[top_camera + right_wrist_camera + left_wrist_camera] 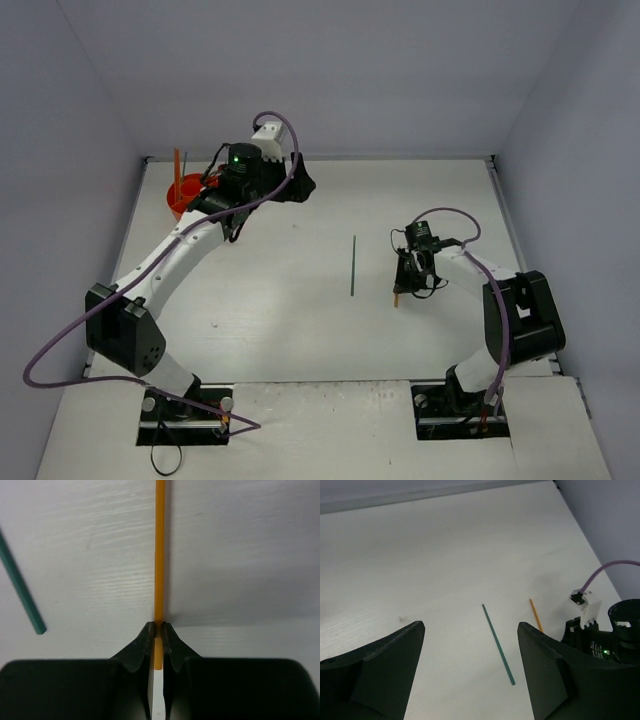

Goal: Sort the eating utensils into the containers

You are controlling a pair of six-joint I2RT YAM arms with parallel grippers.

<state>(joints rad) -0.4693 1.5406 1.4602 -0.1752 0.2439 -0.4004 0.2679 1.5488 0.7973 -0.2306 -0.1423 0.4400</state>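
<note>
My right gripper (159, 630) is shut on the near end of an orange chopstick (159, 555), which runs straight ahead of the fingers, low over the white table. From above, that gripper (404, 280) points down at the table's right middle, with the chopstick's tip (396, 297) showing below it. A teal chopstick (353, 265) lies flat on the table just left of it, also visible in both wrist views (497, 645) (20, 590). The orange-red cup (183, 195) stands at the far left with an orange stick upright in it. My left gripper (300, 183) hovers open and holds nothing (470, 630).
Grey walls close the table (300, 330) in on the left, back and right. The left arm's body arches over the cup's near side. In the left wrist view the right arm (607, 640) with its purple cable sits at the right edge.
</note>
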